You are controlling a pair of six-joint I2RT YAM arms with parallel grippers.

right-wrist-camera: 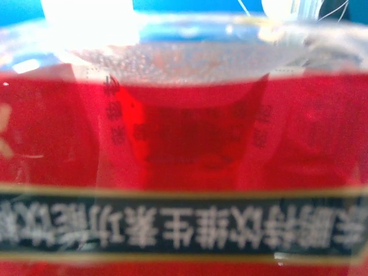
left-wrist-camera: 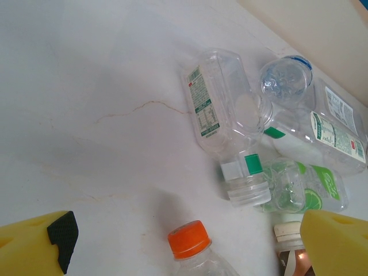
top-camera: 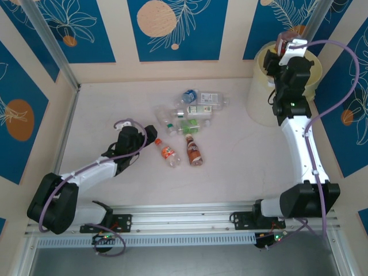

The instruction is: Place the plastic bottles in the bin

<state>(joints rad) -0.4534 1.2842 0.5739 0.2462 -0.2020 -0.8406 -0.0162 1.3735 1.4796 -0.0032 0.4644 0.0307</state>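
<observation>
Right pincer (top-camera: pixel 289 49) — clamped on a red-labelled bottle (top-camera: pixel 283 39), jaws partly apart around its body. In the right wrist view the red label and a dark band of print sit right against the lens, blurred, so the grip looks to be across the labelled middle. The arm is stretched to the far right corner and holds the bottle above the mouth of the bin (top-camera: pixel 260 103). Judgement: it is held there so that it falls inside the rim on release. The drop is the step in hand, not yet done.

Left pincer (top-camera: pixel 142 138) — jaws wide apart, nothing between them, low over the bench (top-camera: pixel 241 155). In the left wrist view the orange-capped bottle (left-wrist-camera: pixel 187 240) lies on its side just ahead, cap towards the camera, roughly centred between the two yellow fingers (left-wrist-camera: pixel 336 241). No contact visible. Probably lined up as the next pick.

Others lie mid-bench. A brown bottle (top-camera: pixel 194 150) with a white cap lies just beside the orange-capped one. Beyond them is a loose cluster of clear bottles (top-camera: pixel 192 109) with green, white and blue markings, on their sides, several touching. Crowding there may spoil a clean grasp. The two near outliers look easier, which would explain the left arm's position.

Task judged well short of finished.
</observation>
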